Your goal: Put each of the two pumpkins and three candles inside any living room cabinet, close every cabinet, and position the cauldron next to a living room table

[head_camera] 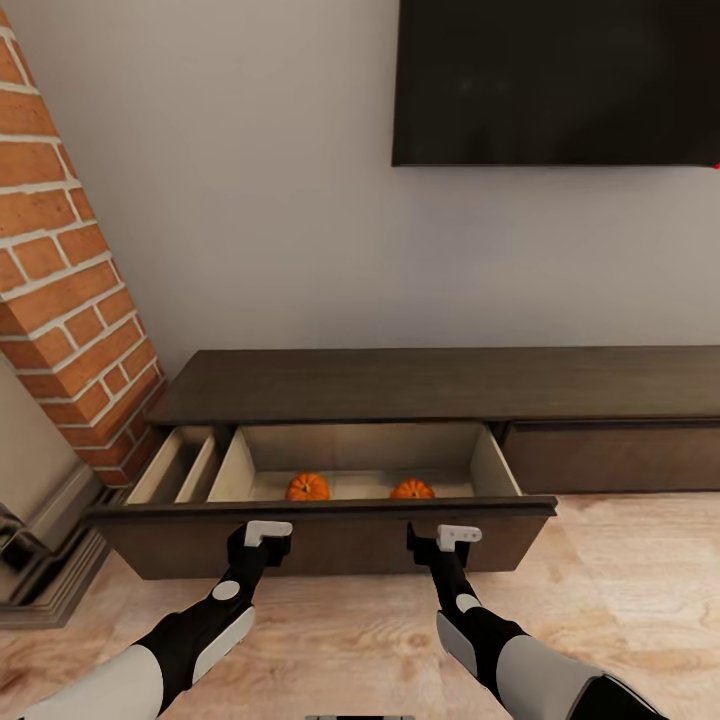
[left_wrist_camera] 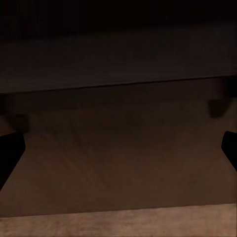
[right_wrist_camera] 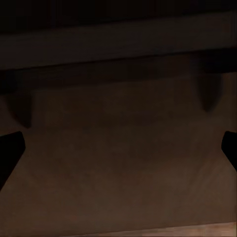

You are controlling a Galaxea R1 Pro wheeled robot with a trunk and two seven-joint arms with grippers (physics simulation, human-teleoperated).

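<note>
Nearest the robot, both arms reach toward the open drawer's dark front [head_camera: 330, 545]. Left tool [head_camera: 268, 534] and right tool [head_camera: 445, 536] sit close against that front panel; wrist views show each pair of fingers spread wide, dark wood between them, nothing held. Beyond the front, inside the pale drawer interior [head_camera: 360, 450], two pumpkins: left pumpkin [head_camera: 308, 487], right pumpkin [head_camera: 412, 489], well apart, near the front wall. Cabinet [head_camera: 450, 385] top flat. Brick column [head_camera: 70, 290] at left. Dark screen [head_camera: 555, 80] on the wall above.
</note>
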